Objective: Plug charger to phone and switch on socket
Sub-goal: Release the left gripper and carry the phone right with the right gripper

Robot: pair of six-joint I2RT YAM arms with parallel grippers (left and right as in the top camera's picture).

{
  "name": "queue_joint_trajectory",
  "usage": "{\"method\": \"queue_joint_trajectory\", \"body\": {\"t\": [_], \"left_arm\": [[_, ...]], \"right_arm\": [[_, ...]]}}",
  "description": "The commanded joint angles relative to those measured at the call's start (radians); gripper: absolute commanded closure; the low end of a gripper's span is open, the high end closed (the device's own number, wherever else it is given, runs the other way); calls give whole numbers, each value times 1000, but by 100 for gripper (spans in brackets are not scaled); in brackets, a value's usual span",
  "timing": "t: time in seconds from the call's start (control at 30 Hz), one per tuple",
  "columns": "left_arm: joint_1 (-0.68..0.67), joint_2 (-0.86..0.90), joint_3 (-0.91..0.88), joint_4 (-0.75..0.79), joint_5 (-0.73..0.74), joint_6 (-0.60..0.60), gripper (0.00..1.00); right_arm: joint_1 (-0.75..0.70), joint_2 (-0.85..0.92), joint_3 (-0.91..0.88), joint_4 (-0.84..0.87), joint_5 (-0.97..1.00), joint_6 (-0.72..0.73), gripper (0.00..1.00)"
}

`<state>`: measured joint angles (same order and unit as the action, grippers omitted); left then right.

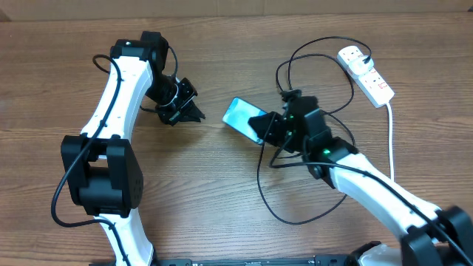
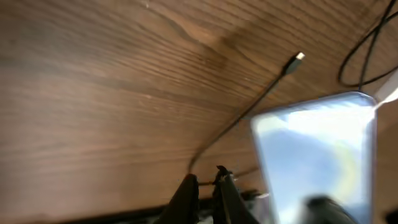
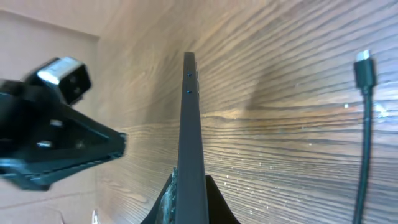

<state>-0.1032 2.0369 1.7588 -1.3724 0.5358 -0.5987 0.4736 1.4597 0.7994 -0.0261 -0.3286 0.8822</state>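
The phone [image 1: 240,114] was held near the middle of the table [image 1: 222,207], lit screen showing from above, with one end pinched by the right gripper [image 1: 260,125], whose fingers were clamped on its two faces. The charger [image 1: 260,177] lay in loose black loops around that arm, its tip [image 3: 365,68] free and apart from the phone, its white plug at the socket [image 1: 367,74] towards the far right. The left gripper [image 1: 198,115] hung just left of the phone, fingers pressed together with nothing visibly between them

looks like a robotics lab: two white arms [image 1: 118,89] on a wood-grain table [image 1: 214,192].
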Motion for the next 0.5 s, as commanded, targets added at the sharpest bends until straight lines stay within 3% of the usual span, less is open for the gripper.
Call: {"method": "queue_joint_trajectory", "body": {"t": [0.0,0.27,0.37,0.47], "left_arm": [[-9,3,13,23,-77,166,95],[-10,3,13,54,-80,219,94],[-11,3,13,65,-79,218,87],[-28,3,13,82,-72,218,68]], "right_arm": [[-35,-96,22,-25,-17,-25,96],[-112,-214,23,-116,-39,18,96],[-148,-232,23,-145,-87,62,96],[-197,-232,23,-148,-178,108,96]]}}
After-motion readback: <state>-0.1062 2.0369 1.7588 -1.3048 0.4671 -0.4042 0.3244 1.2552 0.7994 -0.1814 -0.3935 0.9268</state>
